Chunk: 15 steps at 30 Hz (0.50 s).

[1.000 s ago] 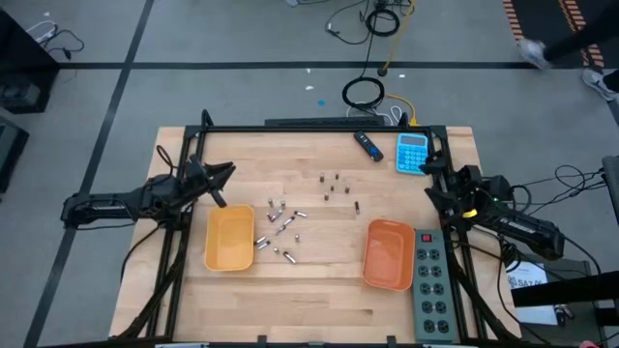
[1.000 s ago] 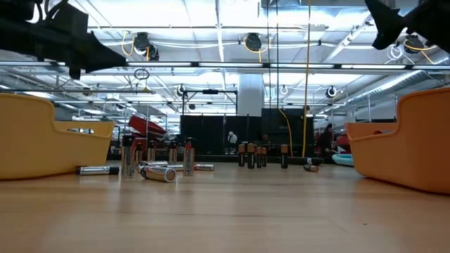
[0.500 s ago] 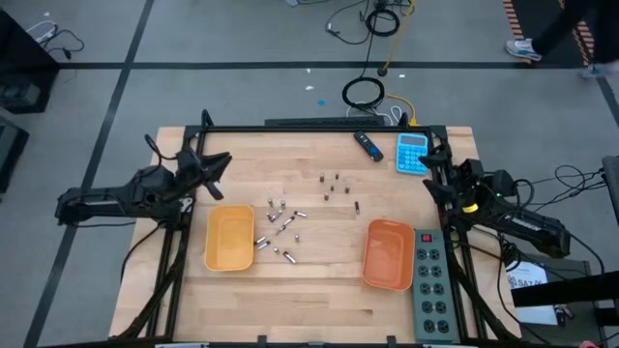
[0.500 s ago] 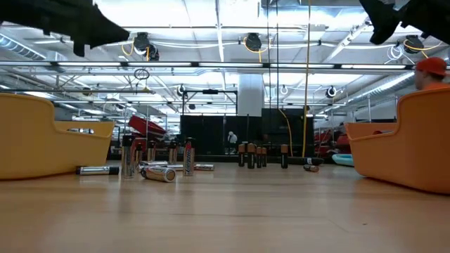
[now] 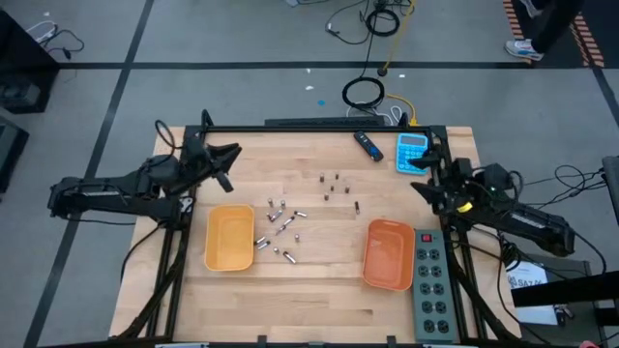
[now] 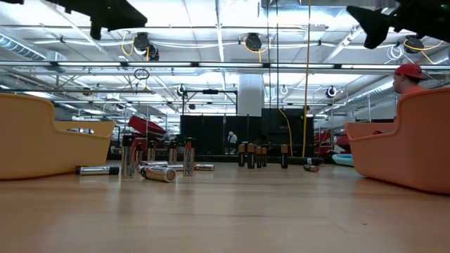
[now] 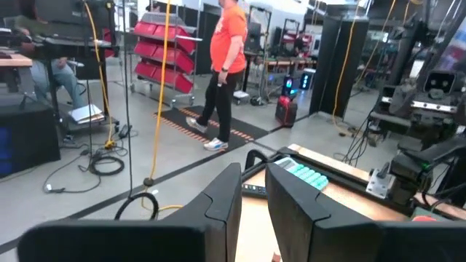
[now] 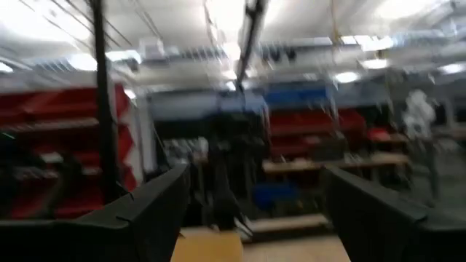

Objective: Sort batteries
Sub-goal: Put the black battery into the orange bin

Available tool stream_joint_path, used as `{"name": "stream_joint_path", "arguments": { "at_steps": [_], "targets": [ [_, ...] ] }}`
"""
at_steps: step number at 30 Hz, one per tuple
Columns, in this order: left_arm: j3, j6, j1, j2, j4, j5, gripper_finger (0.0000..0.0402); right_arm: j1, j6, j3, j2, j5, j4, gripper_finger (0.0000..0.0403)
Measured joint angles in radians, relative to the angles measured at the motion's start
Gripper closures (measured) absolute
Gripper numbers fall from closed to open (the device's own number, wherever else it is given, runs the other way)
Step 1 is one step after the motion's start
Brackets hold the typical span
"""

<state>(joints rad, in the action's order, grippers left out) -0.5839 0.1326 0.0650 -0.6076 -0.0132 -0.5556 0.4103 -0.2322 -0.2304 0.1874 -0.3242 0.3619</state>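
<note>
Left pincer (image 5: 230,155) raised, fingers nearly together; right pincer (image 5: 418,187) wide apart.

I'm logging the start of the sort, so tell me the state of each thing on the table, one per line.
left gripper: nearly shut, empty, raised.
right gripper: open, empty, raised.
yellow tray: empty.
orange tray: empty.
silvery batteries: some upright, some lying.
dark batteries: mostly upright, unsorted.

Trays: two, a yellow tray (image 5: 229,238) and an orange tray (image 5: 388,254).
Silvery batteries (image 5: 280,230): about ten, in a loose cluster beside the yellow tray.
Dark batteries (image 5: 335,185): about six, standing apart from the silvery ones.
Calculator (image 5: 412,152): one.
Remote control (image 5: 367,145): one.
Power strip (image 5: 429,282): one.
Robot arms: two.
</note>
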Motion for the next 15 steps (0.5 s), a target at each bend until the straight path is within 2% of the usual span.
{"name": "stream_joint_path", "arguments": {
  "at_steps": [6, 11, 15],
  "targets": [
    [-0.047, 0.046, 0.000, -0.092, -0.004, -0.001, 0.0327, 0.000, 0.053, -0.136, 0.176, 0.011, -0.158, 0.0106],
    [-0.077, 0.068, -0.009, -0.151, -0.012, 0.000, 0.0327, 0.000, 0.061, -0.192, 0.318, 0.035, -0.132, 0.0124],
    [-0.079, 0.002, -0.009, -0.187, -0.062, 0.000, 0.0327, -0.001, 0.050, -0.223, 0.418, 0.001, -0.129, 0.0153]
  ]
}}
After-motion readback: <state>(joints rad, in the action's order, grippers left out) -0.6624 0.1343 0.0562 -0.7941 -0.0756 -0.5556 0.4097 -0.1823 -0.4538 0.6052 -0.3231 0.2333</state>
